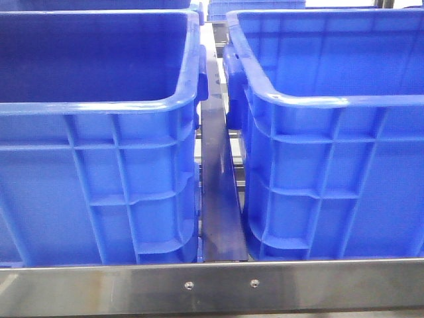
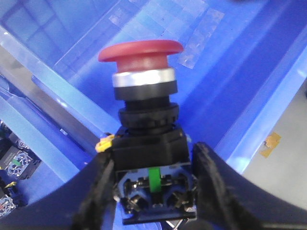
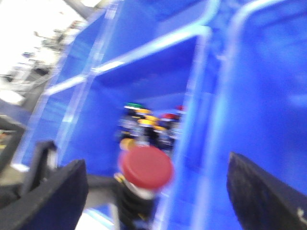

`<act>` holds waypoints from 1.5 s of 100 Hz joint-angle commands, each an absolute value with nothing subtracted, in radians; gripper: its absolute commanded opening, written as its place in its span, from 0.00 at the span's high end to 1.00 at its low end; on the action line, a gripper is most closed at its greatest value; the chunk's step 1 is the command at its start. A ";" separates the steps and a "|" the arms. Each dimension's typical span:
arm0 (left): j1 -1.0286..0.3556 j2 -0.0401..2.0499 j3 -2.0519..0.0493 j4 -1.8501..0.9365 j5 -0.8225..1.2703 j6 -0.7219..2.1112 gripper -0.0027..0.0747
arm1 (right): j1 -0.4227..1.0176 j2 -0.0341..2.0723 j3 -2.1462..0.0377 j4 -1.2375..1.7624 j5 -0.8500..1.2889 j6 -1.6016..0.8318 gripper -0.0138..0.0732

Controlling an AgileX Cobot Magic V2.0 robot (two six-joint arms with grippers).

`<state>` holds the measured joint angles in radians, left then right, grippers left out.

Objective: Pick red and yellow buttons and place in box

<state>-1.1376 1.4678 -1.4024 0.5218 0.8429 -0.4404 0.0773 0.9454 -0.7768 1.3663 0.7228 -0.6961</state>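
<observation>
A red button (image 2: 140, 51) with a domed cap, silver collar and black body is clamped by its body in my left gripper (image 2: 153, 165), which is shut on it above the empty floor of a blue box (image 2: 72, 43). The right wrist view is blurred; that red button (image 3: 146, 167) shows there between the wide-apart fingers (image 3: 261, 191) of my open right gripper (image 3: 158, 201), which touch nothing. Beyond it, a heap of buttons with yellow-orange caps (image 3: 147, 120) lies in a blue crate (image 3: 110, 100). Neither gripper appears in the front view.
Two alike blue crates, left (image 1: 99, 106) and right (image 1: 331, 101), stand side by side with a narrow steel gap (image 1: 215, 172) between them. A steel rail (image 1: 212, 285) runs along the front. More small parts (image 2: 12, 163) show in a neighbouring bin.
</observation>
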 commanded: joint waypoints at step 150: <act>-1.144 1.424 -1.431 0.544 0.836 -0.449 0.14 | 0.172 1.146 -0.835 1.633 0.911 -0.943 0.61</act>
<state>-1.1376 1.4593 -1.4024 0.5234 0.8700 -0.4404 0.1708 1.1666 -0.7992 1.5565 0.8802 -0.9159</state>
